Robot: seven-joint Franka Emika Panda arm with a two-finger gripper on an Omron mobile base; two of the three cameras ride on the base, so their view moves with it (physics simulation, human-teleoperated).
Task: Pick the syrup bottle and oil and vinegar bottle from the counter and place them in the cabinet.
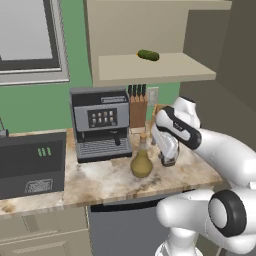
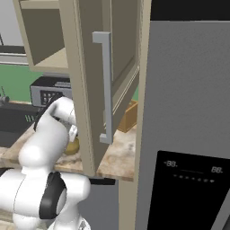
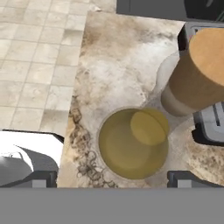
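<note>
The oil and vinegar bottle (image 1: pixel 141 163) stands on the marbled counter (image 1: pixel 100 182) in front of the coffee machine, with its olive-yellow belly and thin corked neck. My gripper (image 1: pixel 168 161) points down close to the bottle's right side, open and holding nothing. From the hand view I look down on the bottle's belly (image 3: pixel 133 144) and its big cork top (image 3: pixel 201 65); the belly sits between my two spread fingertips (image 3: pixel 183 178). The cabinet (image 1: pixel 165 70) is open above, and its tan shelf holds a green pickle (image 1: pixel 148 55). The syrup bottle is hidden.
A coffee machine (image 1: pixel 100 125) and a knife block (image 1: pixel 137 107) stand at the back of the counter, with a dark sink (image 1: pixel 30 167) to the left. The open cabinet door (image 2: pixel 103 85) hangs close to my arm. A grey fridge (image 2: pixel 188 112) stands to the right.
</note>
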